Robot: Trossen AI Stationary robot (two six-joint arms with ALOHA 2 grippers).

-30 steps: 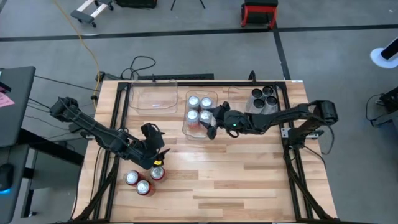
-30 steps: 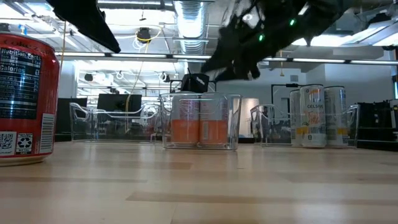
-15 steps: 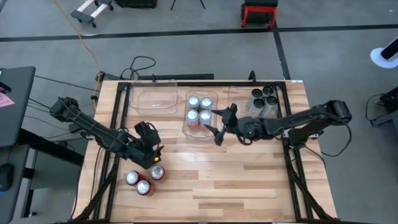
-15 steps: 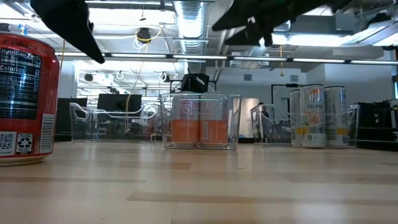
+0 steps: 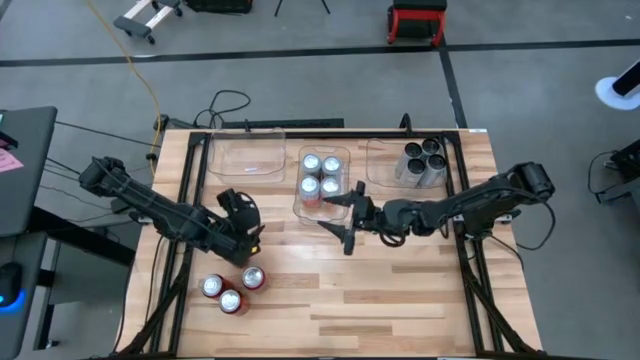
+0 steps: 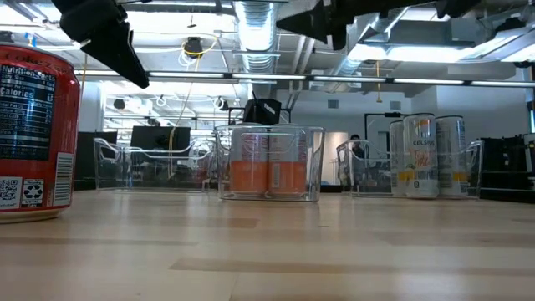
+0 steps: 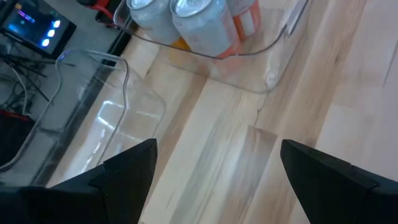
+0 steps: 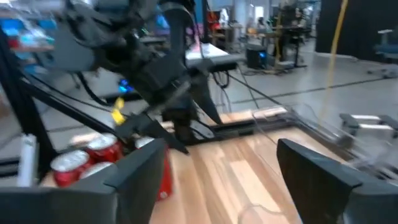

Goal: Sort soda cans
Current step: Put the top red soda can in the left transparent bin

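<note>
Jaws spread on both the left gripper [image 5: 248,232] and right gripper [image 5: 338,217], empty; red cans [image 5: 232,290] sit just below the left.

My wooden desk [image 5: 400,290] carries three clear plastic bins along its far edge: left bin [image 5: 246,157], middle bin [image 5: 305,205], right bin [image 5: 385,165]. Beyond the desk, grey floor [image 5: 300,60] holds a red stool [image 5: 417,20] and a yellow cable [image 5: 140,70].

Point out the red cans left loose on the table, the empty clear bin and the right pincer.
Red soda cans [image 5: 231,292], high view, silver tops.
Empty clear plastic bin [image 5: 246,158], high view, floor.
Right pincer [image 5: 336,219], high view, between fingertips.
</note>
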